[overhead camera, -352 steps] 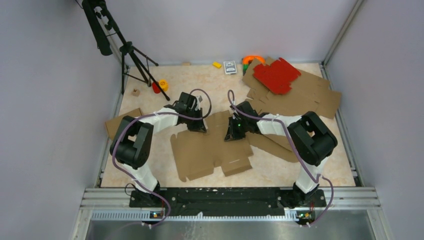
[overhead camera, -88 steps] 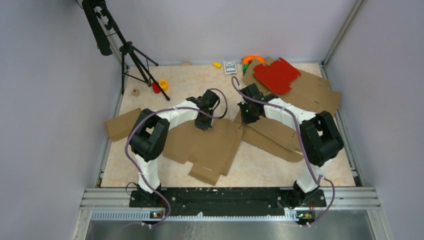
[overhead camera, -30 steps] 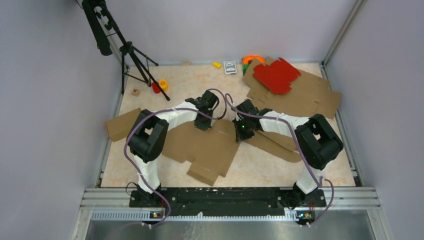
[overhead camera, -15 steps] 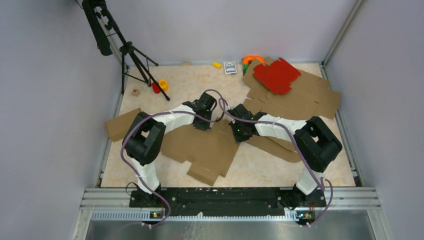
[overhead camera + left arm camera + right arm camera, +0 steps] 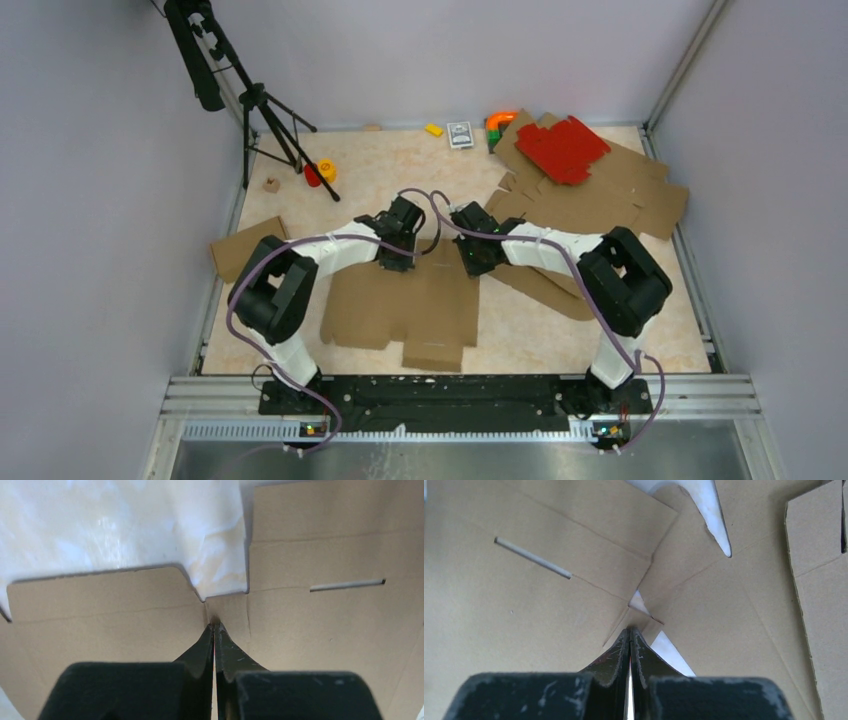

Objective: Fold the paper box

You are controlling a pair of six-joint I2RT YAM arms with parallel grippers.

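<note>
Position: the paper box lies flat, centred toward the near edge of the worktop. We read left gripper and right gripper both closed, tips at its far edge, equally near; sheet extends nearward

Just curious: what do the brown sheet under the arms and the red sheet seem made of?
The paper box: likely thin cardboard, matte brown, with die-cut slots and crease lines. The red sheet: probably cardboard too, matte red, similar cut outline.

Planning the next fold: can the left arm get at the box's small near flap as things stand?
Probably yes: the near flap lies flat and uncovered, and the left gripper need only draw back toward its base.
</note>
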